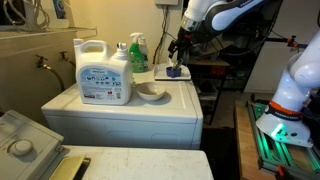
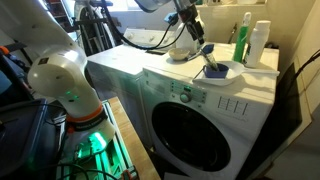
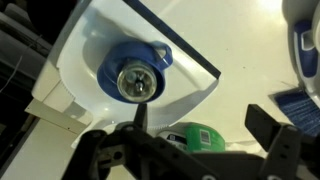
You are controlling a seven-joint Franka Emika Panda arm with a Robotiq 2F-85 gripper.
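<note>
A blue cup (image 3: 135,75) stands on a white tray (image 3: 95,40) on top of the washing machine (image 2: 190,95). The cup shows in both exterior views (image 1: 176,71) (image 2: 212,69). My gripper (image 3: 205,125) is open and empty, its two dark fingers wide apart. It hangs just above the tray and cup in both exterior views (image 1: 178,50) (image 2: 190,32), not touching them. In the wrist view a green bottle (image 3: 195,135) lies between the fingers, further away.
A large white detergent jug (image 1: 104,70) (image 2: 260,42) and the green bottle (image 1: 137,52) (image 2: 243,40) stand at the back of the machine top. A white bowl (image 1: 152,93) (image 2: 180,55) sits beside the tray. A second machine (image 1: 30,140) stands beside this one.
</note>
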